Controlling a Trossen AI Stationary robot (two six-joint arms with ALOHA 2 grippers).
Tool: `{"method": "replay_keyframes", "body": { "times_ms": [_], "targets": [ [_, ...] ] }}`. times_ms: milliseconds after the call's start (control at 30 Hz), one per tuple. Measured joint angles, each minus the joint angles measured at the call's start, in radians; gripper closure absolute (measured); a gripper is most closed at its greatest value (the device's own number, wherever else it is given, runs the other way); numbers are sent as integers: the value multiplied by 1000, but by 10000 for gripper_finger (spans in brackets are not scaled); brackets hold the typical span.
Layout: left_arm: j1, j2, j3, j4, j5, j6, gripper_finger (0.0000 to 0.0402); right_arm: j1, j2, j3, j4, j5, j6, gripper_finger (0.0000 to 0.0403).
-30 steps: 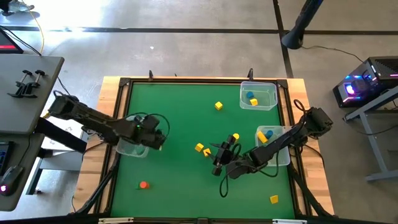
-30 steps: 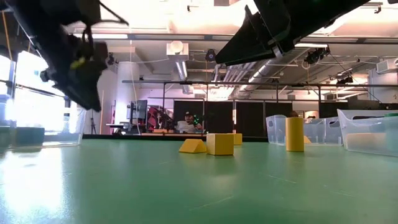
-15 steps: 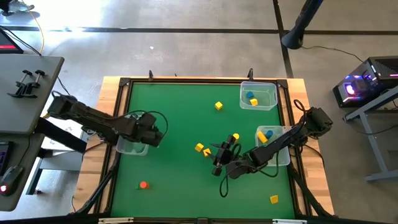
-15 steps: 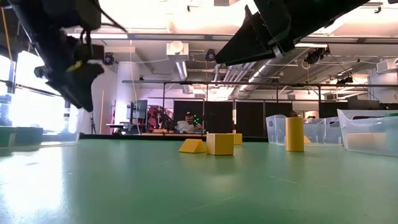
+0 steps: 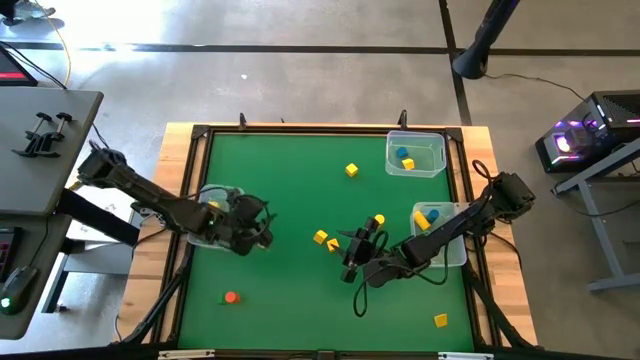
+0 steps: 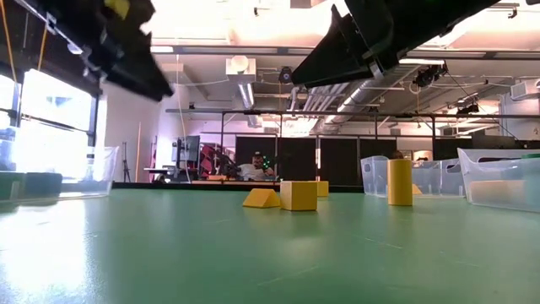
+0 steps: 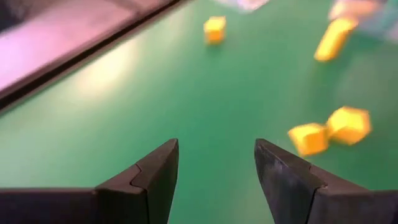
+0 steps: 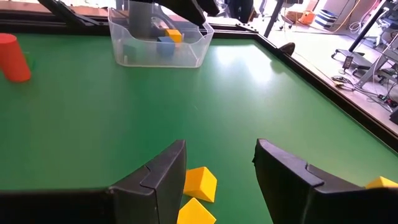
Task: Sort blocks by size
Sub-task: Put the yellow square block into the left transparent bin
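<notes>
1. Swinging off its clear bin (image 5: 205,232), the left gripper (image 5: 262,233) has shifted toward table centre — fingers apart, empty.
2. Right gripper (image 5: 352,243) hovers spread over the yellow blocks (image 5: 325,240) — nothing grasped.
3. Orange-red block (image 5: 231,297) lies near the front-left.

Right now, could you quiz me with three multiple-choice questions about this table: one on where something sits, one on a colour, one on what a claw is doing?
1. Where is the orange-red block?
A. on the mat near the left arm's side
B. in a clear bin
C. in a claw

2. What colour are the two blocks below the right gripper?
A. blue
B. yellow
C. green

3. How is the left gripper?
A. shut on a block
B. open and empty
C. out of sight

Answers: 1 A, it lies beside a green block on the green mat. 2 B, both yellow blocks show between the fingers. 3 B, only mat shows between its fingers.
</notes>
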Motion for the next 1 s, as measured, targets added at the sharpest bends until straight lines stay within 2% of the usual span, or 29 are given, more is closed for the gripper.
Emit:
{"method": "replay_keyframes", "body": {
  "times_ms": [100, 233, 467, 700, 1000],
  "targets": [
    [-25, 34, -36, 236, -33, 132, 207, -2, 0, 0, 1, 0, -1, 221],
    [-33, 107, -77, 477, -27, 268, 207, -19, 0, 0, 2, 0, -1, 221],
    [-5, 262, -104, 739, 28, 381, 207, -49, 0, 0, 14, -30, 2, 221],
    [23, 350, -103, 871, 137, 465, 207, -71, 0, 0, 19, -47, 24, 221],
    [24, 351, -103, 869, 139, 463, 207, -92, 0, 0, 18, -104, 70, 221]
  ]
}}
